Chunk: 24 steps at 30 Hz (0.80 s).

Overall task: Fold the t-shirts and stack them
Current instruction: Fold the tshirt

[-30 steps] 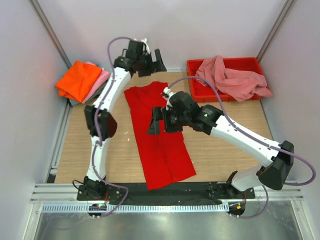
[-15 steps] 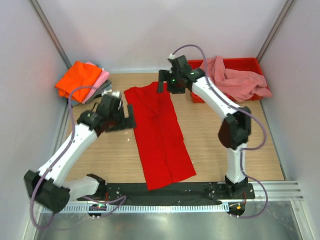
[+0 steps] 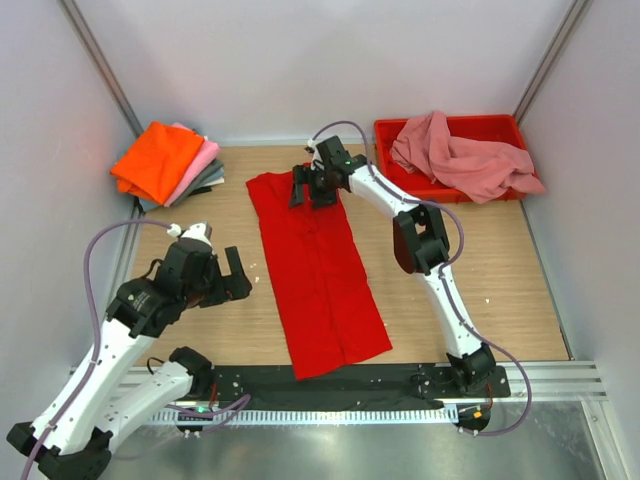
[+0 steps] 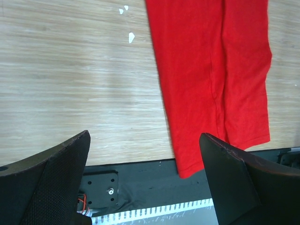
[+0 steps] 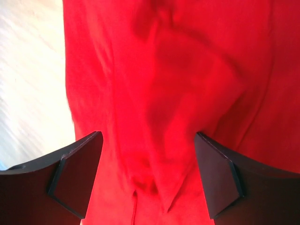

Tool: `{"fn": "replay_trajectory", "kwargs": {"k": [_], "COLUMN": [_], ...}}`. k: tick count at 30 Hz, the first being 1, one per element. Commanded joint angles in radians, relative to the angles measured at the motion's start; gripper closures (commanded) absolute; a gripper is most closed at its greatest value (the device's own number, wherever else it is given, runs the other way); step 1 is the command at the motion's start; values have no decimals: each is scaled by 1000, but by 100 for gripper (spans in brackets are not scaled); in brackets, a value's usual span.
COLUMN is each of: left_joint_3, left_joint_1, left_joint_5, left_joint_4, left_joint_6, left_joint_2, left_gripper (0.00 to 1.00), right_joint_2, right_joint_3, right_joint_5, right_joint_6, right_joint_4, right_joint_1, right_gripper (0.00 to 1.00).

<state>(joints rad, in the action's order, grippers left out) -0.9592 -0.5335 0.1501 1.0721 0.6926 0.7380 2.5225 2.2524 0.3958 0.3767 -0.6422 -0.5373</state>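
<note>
The red t-shirt [image 3: 318,270] lies flat on the middle of the table [image 3: 470,260], already folded lengthwise into a long strip that runs from near the far edge down to the near edge, its hem just over the dark strip there. It has not shifted in the last second, but both arms have. The right gripper [image 5: 147,134] has swung from the shirt's middle to its far, collar end and now hangs low over it, fingers spread wide with red cloth below and nothing pinched. The left gripper [image 4: 144,135] has pulled back from the far edge to the near left part of the table, beside the shirt's left side; it too is wide apart and holds nothing.

This reads as the arms setting up for the crosswise fold (the far end brought toward the hem), with the grasp not yet made.

The finished stack sits at the far left corner: orange t-shirt [image 3: 155,160] on top, light pink t-shirt [image 3: 203,158] and grey t-shirt [image 3: 208,180] beneath. A dusty pink t-shirt [image 3: 465,160] waits crumpled in the red tray [image 3: 392,128] at the far right corner
</note>
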Motion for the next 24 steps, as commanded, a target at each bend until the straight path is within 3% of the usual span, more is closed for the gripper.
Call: {"fn": "replay_trajectory", "kwargs": {"k": [1, 6, 11, 19, 24], "left_joint_3": [-18, -13, -9, -12, -12], "left_joint_1": [-13, -25, -33, -36, -37], "left_joint_5": [60, 101, 124, 146, 169], "left_joint_4": [31, 14, 9, 25, 28], "left_joint_6": [27, 35, 58, 73, 85], "left_joint_2": [15, 15, 29, 44, 41], "left_gripper": [0, 0, 0, 0, 0], "right_joint_2": [76, 140, 180, 236, 101], "right_joint_3": [75, 85, 101, 197, 164], "right_joint_5": [-9, -196, -256, -92, 12], "right_joint_6": [7, 105, 178, 214, 59], "right_joint_4": [38, 56, 121, 180, 187], "right_joint_1": [20, 103, 169, 174, 140], "right_gripper": [15, 16, 17, 16, 10]}}
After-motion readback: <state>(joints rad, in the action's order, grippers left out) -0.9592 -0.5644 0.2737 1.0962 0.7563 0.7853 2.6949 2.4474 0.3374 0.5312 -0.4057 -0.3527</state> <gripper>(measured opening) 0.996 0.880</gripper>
